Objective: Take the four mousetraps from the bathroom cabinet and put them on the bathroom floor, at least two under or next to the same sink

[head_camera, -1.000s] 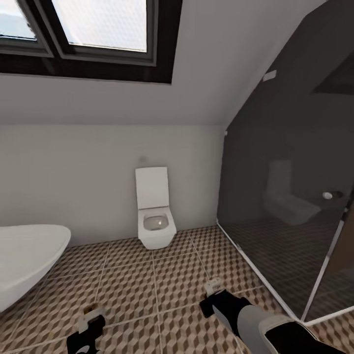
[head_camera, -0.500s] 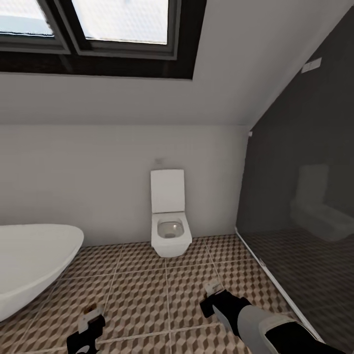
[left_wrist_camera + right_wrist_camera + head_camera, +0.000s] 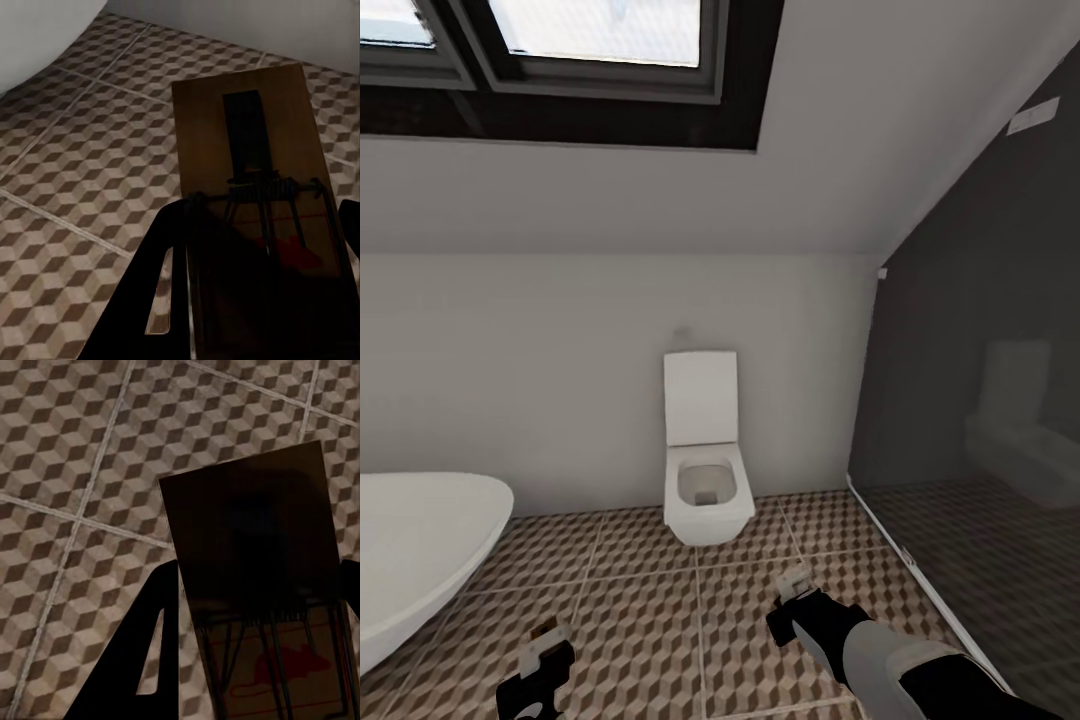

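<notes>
Each gripper clamps a mousetrap above bathroom floor

Bathroom floor: large square tiles, brown-beige-white cube print, pale grout lines. White toilet at far wall, bowl low over tiles; whether base touches floor cannot tell. White bathtub left of toilet, well apart, rounded end over tiles. Dark glass partition right of toilet, white bottom rail running along floor toward camera. Same cube tiles in left wrist view and right wrist view.
</notes>
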`<state>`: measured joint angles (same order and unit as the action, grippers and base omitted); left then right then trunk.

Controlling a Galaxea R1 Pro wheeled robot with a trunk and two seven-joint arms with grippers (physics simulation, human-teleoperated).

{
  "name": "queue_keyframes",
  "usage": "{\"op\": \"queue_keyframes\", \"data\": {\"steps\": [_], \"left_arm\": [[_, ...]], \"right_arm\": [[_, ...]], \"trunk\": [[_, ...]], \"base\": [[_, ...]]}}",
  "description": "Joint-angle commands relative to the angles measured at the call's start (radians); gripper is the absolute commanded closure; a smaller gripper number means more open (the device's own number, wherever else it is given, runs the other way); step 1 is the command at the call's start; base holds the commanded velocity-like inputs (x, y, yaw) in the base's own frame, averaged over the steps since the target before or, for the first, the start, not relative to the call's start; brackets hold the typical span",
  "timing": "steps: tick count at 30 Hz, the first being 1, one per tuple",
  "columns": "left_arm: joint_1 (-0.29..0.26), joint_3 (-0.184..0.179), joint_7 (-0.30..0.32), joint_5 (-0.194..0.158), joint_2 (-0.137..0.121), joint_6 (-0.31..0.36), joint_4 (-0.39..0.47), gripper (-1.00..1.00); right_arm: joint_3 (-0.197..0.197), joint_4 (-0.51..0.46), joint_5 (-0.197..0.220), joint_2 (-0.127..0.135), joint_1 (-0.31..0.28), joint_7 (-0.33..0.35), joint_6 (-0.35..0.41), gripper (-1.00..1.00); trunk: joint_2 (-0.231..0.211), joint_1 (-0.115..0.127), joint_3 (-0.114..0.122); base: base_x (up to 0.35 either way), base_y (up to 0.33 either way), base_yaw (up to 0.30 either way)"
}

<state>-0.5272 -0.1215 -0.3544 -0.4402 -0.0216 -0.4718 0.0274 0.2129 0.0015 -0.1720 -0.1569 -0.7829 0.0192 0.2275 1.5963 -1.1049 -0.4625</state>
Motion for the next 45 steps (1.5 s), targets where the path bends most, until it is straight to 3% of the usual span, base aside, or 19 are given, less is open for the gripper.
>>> {"op": "queue_keyframes", "data": {"steps": [1,15,23,27,30,45], "left_arm": [[-0.001,-0.009,-0.008,-0.004,0.0,-0.001,0.0,1.0],[-0.001,-0.009,-0.007,-0.006,-0.001,-0.002,0.0,1.0],[-0.001,-0.009,-0.005,-0.005,-0.002,-0.001,0.0,1.0],[-0.001,-0.009,0.007,-0.005,-0.048,0.002,-0.001,1.0],[-0.001,-0.009,0.013,-0.004,-0.066,0.002,-0.001,1.0],[-0.001,-0.008,0.023,-0.005,-0.078,0.001,-0.001,1.0]], "right_arm": [[0.002,0.0,-0.007,0.0,-0.001,0.005,0.004,1.0],[0.002,0.0,-0.007,0.002,-0.001,0.005,0.004,1.0],[0.003,-0.01,-0.011,0.016,-0.001,0.005,0.003,1.0],[0.003,-0.016,-0.011,0.018,-0.001,0.004,0.003,1.0],[0.003,-0.016,-0.011,0.018,-0.001,0.003,0.003,1.0],[0.002,-0.018,-0.009,0.018,-0.001,-0.016,0.003,1.0]], "trunk": [[0.001,-0.001,-0.001],[0.001,-0.001,-0.001],[0.001,-0.001,-0.001],[0.001,-0.001,-0.001],[0.001,-0.001,-0.001],[0.001,-0.001,-0.001]], "base": [[0.322,0.0,0.0],[0.322,0.0,0.0],[0.234,0.0,0.0],[0.016,0.0,0.0],[0.006,0.0,0.0],[0.001,0.0,0.011]]}}
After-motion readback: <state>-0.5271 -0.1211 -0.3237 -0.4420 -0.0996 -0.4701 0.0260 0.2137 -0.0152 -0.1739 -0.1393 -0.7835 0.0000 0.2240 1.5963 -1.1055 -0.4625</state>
